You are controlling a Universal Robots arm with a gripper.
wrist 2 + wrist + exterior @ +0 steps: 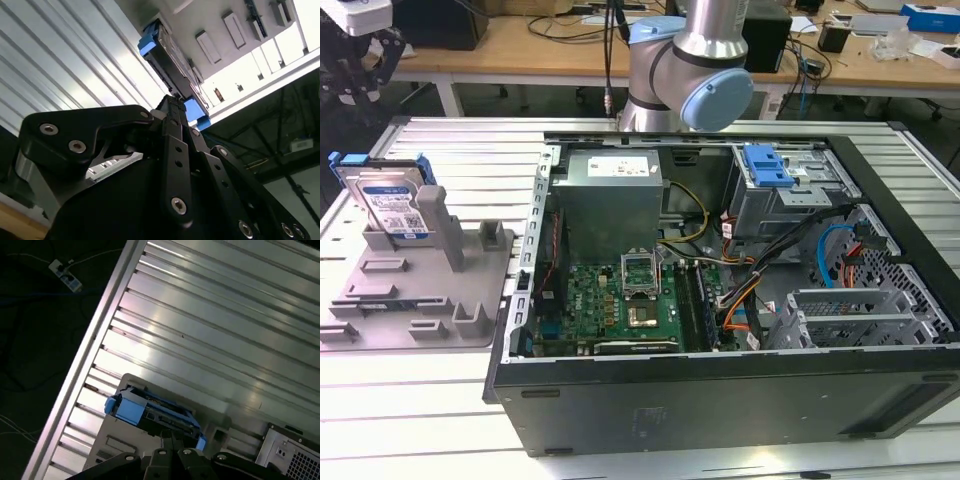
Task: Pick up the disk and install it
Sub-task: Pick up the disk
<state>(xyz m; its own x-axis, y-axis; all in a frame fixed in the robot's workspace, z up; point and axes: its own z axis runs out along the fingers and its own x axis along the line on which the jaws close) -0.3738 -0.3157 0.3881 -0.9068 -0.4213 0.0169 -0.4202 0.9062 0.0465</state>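
Exterior view: the disk [392, 198] stood leaning on edge in a grey fixture [480, 300] on the ribbed metal table [460, 150], beside the open computer case [720, 400], wooden benches [520, 50] behind; in both wrist views the gripper [172, 102] [172, 439] hung apart from it, fingers drawn together, empty

Slatted table [470, 150] with case [720, 400], grey holder [420, 300]

On the desk [415, 410], the disk [388, 205] is stood on edge in a fixture [470, 300] at the exterior view's left, the computer case [720, 410] is set just beside it on the right, and the arm [690, 70] is seen behind the case.
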